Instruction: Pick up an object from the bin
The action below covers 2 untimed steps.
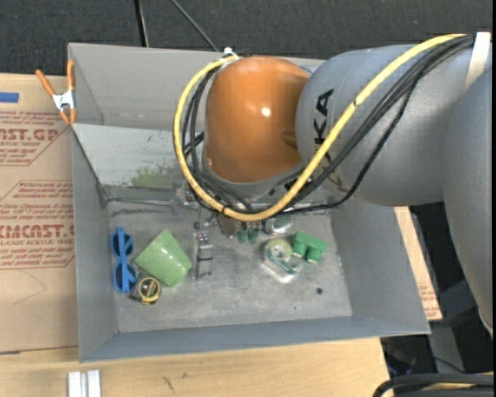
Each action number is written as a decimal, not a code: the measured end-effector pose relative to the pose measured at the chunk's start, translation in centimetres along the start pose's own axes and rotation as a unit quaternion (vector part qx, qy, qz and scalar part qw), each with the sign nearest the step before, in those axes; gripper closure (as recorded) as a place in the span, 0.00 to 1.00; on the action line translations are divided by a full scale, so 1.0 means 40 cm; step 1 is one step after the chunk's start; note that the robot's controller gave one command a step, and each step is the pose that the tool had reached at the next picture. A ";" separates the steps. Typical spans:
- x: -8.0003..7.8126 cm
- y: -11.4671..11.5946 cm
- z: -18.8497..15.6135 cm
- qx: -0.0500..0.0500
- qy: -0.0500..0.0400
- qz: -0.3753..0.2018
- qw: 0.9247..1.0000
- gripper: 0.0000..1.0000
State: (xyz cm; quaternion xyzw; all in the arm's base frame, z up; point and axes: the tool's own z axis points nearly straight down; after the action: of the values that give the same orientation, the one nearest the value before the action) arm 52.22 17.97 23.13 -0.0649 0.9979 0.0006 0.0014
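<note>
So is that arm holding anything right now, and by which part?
Nothing that I can see. The gripper hangs over bare bin floor, just beside the green cup, with no object in it.

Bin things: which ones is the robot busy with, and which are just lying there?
Busy: gripper, low beside the pale green plastic cup; grey metal bin.
Lying about: blue plastic sunglasses; small black-and-yellow round thing; dark green plastic block; clear crumpled piece.
</note>
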 end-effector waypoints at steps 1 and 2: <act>-0.011 -0.018 0.339 0.000 -0.014 -0.085 0.996 0.00; -0.101 0.006 0.402 0.000 -0.002 -0.057 0.998 0.00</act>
State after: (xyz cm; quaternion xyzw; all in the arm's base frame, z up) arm 56.22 18.74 7.05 -0.1215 0.9926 0.0007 0.0038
